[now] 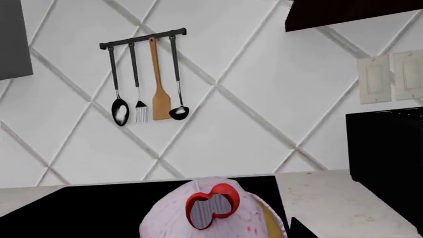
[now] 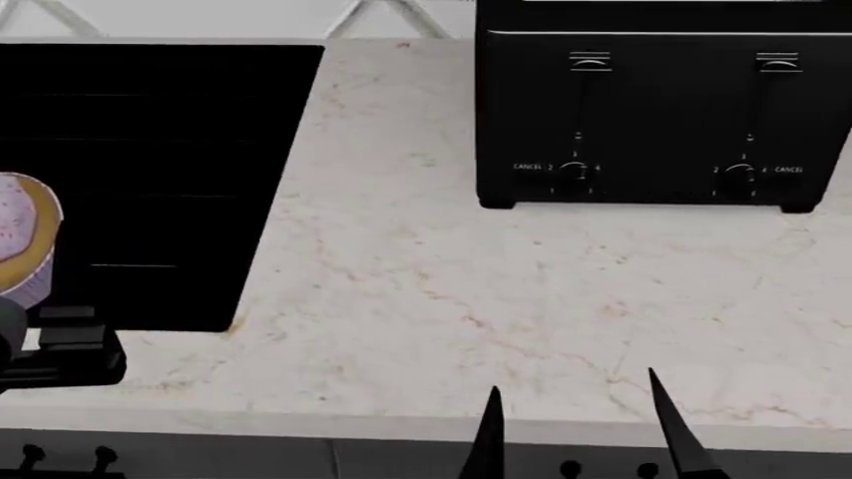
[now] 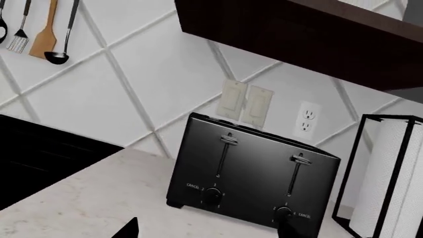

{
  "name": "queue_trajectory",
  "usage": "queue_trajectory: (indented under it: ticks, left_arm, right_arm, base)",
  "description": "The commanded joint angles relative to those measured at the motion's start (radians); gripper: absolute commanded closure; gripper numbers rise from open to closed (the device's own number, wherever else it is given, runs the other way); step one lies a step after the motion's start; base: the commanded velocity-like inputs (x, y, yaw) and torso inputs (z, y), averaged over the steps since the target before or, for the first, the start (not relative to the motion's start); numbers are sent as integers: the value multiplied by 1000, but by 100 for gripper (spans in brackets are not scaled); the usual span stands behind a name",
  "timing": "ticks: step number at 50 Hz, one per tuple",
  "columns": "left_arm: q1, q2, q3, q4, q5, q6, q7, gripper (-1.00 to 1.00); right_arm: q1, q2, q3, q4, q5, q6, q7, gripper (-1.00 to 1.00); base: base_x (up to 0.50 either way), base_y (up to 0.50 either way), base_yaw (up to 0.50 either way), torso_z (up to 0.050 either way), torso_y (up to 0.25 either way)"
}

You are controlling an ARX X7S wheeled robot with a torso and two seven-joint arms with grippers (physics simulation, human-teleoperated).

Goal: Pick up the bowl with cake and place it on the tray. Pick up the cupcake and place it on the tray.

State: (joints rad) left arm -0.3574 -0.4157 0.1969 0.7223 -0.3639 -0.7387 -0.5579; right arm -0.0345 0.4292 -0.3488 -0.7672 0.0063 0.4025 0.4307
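While my left wrist camera looks along the diamond-tiled wall with its rack of hanging utensils [image 1: 146,79], the pink-frosted cupcake with red cherries [image 1: 215,210] fills the foreground over the large black cooktop [image 1: 92,208]; whether my left jaws are clenched on it I cannot tell. From my head camera, that cupcake [image 2: 27,235] sits at the left edge above the cooktop [image 2: 160,180], close to my left gripper [image 2: 60,349], while my right gripper [image 2: 580,434] hovers released over the pale marble countertop [image 2: 440,299] before the black toaster [image 2: 659,110]. My right wrist camera shows toaster [image 3: 254,173] and paper towel roll [image 3: 387,183]. Bowl, cake and tray are out of sight, so I judge the cupcake's placing still pending.
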Motion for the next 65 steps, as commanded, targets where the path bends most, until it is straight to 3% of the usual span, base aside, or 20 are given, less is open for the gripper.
queue_trajectory:
  ticks: [1, 65]
  left_arm:
    - [-1, -1, -4, 0, -30, 12, -20, 100]
    - [-8, -16, 18, 3, -33, 18, -29, 100]
  right_arm:
    - [2, 3, -3, -2, 0, 3, 1, -100]
    - [11, 13, -19, -9, -2, 15, 9, -100]
  base:
    - [0, 500, 0, 0, 0]
    - [0, 500, 0, 0, 0]
